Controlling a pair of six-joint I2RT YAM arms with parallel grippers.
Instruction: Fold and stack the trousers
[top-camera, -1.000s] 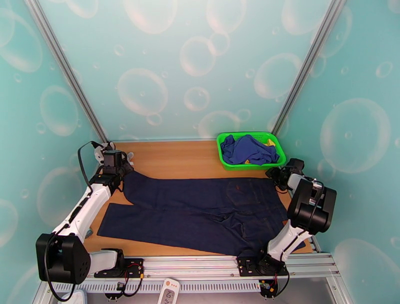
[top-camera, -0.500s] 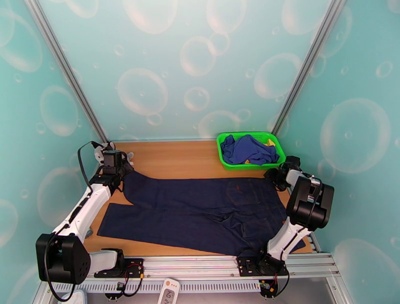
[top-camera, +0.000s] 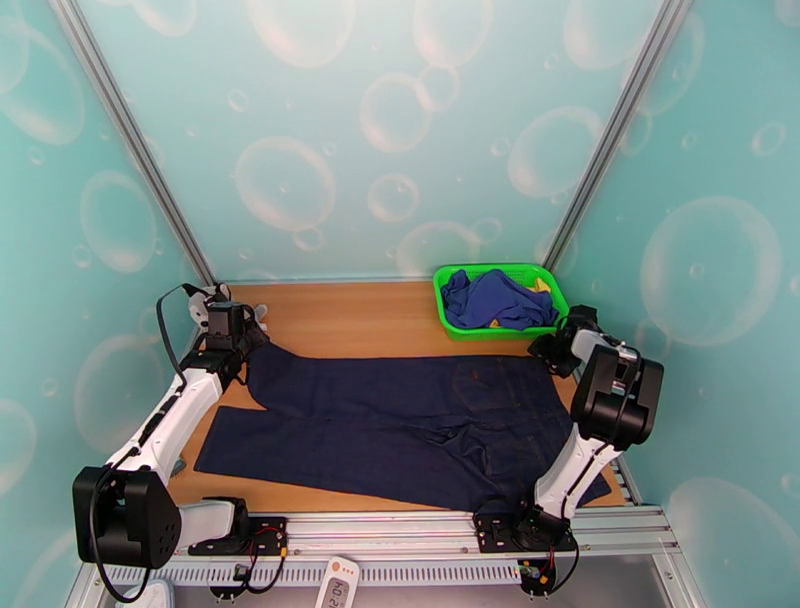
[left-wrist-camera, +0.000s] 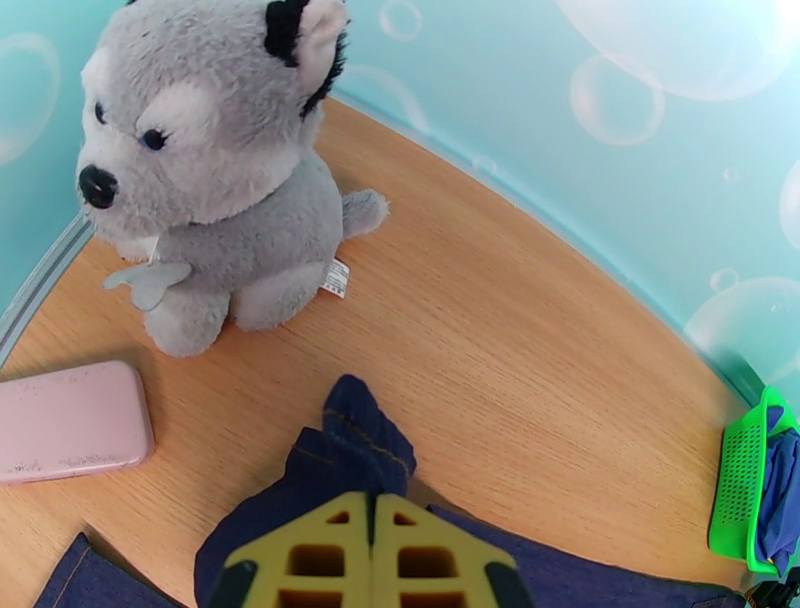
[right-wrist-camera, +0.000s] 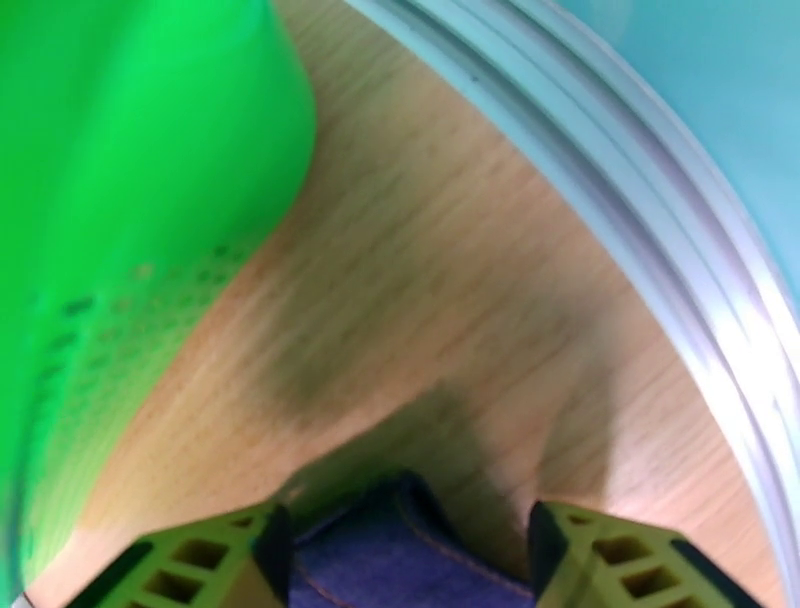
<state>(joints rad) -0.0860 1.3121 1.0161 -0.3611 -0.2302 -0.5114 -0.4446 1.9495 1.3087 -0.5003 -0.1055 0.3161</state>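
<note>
The dark navy trousers (top-camera: 400, 420) lie flat across the wooden table, legs to the left and waist to the right. My left gripper (top-camera: 248, 338) is at the far left, shut on the hem of the far leg. In the left wrist view the hem (left-wrist-camera: 355, 450) pokes out past the closed yellow fingers (left-wrist-camera: 300, 550). My right gripper (top-camera: 546, 352) is at the far right corner of the waist. In the right wrist view it (right-wrist-camera: 410, 545) stands open, with the edge of the trousers (right-wrist-camera: 400, 570) lying between the two fingers.
A green basket (top-camera: 500, 271) holding a royal-blue garment (top-camera: 495, 298) stands at the back right, just beyond my right gripper. A grey plush husky (left-wrist-camera: 215, 180) and a pink case (left-wrist-camera: 70, 420) sit at the back left. An aluminium rail (right-wrist-camera: 620, 200) runs along the right table edge.
My right arm has shifted slightly up and towards the basket, and its gripper has edged along the waist corner. The left arm and the trousers have not moved.
</note>
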